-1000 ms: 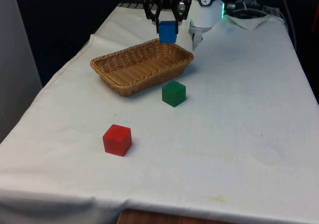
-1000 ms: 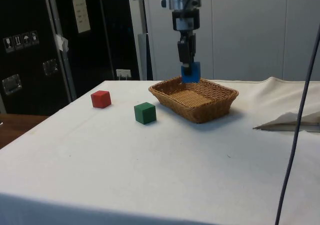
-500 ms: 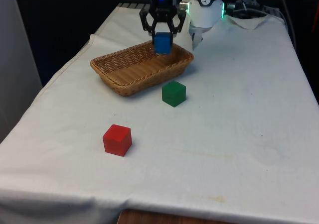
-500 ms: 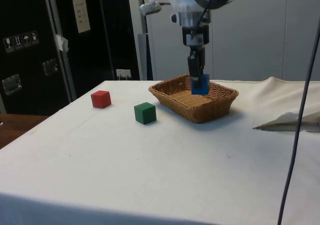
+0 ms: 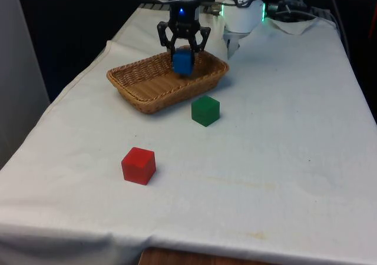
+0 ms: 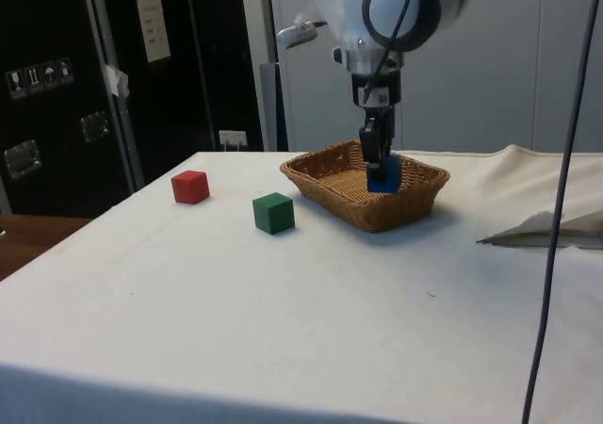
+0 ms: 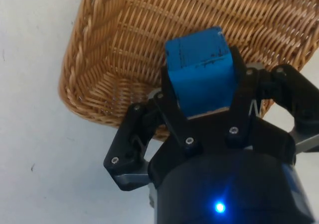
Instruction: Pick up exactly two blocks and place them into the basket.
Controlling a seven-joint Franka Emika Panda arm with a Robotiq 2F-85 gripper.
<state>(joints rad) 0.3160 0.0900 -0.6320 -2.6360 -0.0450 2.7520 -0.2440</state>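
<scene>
Blue cube block [image 5: 182, 63] | clamped in black two-finger pincer [image 5: 182, 59] over oblong woven wicker basket [image 5: 141, 91] | green cube block [image 5: 205, 111] just beside basket, red cube block [image 5: 139, 165] farther off

The arm [image 6: 400, 5] is glossy white with rounded joint housings and a dark ring at one joint. A black cable [image 6: 558, 207] hangs down the side view's right. The gripper [image 7: 202, 107] is matte black, built of angular linked plates fastened with small silvery screws [image 7: 188, 141], on a rounded black body; grey metal shows at its outer edges.
</scene>
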